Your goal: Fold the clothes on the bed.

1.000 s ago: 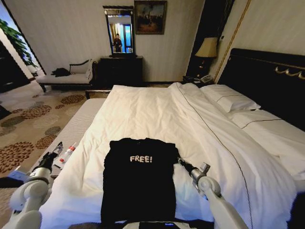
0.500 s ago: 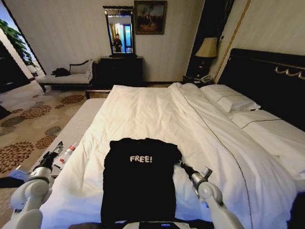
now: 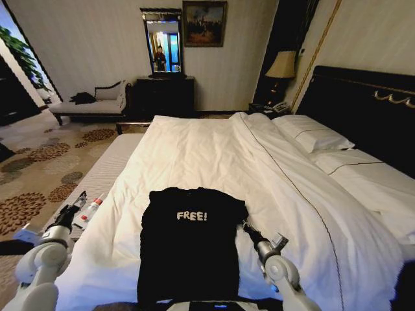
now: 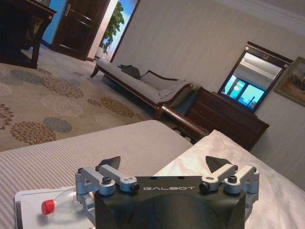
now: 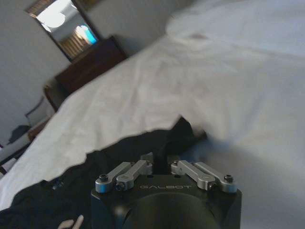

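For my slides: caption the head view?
Right gripper at the black T-shirt's sleeve on the bed; left gripper off bedside.

T-shirt (image 3: 189, 243) lies on the bed's (image 3: 214, 152) near edge.

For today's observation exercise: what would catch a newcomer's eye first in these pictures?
The black T-shirt with white "FREE!" lettering, lying flat at the near edge of the white bed. Next, the right hand at the shirt's right sleeve, fingers closed, and the left hand, open, over the bench beside the bed.
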Controlling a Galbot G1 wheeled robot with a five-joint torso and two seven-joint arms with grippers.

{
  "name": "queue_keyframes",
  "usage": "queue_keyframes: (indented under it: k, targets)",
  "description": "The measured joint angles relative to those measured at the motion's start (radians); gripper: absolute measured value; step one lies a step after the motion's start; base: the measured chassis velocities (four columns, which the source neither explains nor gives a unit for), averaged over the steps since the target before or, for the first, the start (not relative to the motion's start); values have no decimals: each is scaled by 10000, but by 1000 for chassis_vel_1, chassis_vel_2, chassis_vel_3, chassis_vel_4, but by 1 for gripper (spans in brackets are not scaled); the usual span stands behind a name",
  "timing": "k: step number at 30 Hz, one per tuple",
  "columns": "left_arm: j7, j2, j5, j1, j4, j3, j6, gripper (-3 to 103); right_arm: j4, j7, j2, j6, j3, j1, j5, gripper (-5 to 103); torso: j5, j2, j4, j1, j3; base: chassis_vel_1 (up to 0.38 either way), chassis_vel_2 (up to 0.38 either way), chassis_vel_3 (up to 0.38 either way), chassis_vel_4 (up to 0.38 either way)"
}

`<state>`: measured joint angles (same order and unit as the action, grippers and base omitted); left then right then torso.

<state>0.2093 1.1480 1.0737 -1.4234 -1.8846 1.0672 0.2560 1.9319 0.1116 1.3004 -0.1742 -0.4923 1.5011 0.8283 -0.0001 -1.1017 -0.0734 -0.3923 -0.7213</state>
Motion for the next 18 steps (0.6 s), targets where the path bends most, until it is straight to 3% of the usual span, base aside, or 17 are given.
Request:
queue_keyframes:
  k: [5, 7, 10, 11, 17, 18]
  targets:
    - [-30, 6, 24, -48, 26, 46, -25, 100, -101, -611, 23, 585, 1, 27, -538, 30, 0, 0, 0, 0, 0, 0, 0, 0, 0]
    - [-41, 6, 30, -60, 38, 58, -32, 100, -122, -640, 33, 667, -4, 46, -642, 36, 1, 0, 0, 0, 0, 0, 0, 0, 0]
    - [-54, 5, 43, -85, 58, 80, -50, 100, -210, -586, 84, 777, -51, 83, -740, 52, 1, 0, 0, 0, 0, 0, 0, 0, 0]
    - [-54, 5, 43, -85, 58, 80, -50, 100, -210, -586, 84, 777, -51, 83, -740, 52, 1, 0, 0, 0, 0, 0, 0, 0, 0]
    - [-59, 8, 46, -98, 25, 79, -59, 100, -469, 445, 125, 457, -443, -287, 374, 79, 1, 0, 0, 0, 0, 0, 0, 0, 0]
    - [-59, 8, 46, -98, 25, 79, -59, 100, -469, 445, 125, 457, -443, -287, 374, 79, 1, 0, 0, 0, 0, 0, 0, 0, 0]
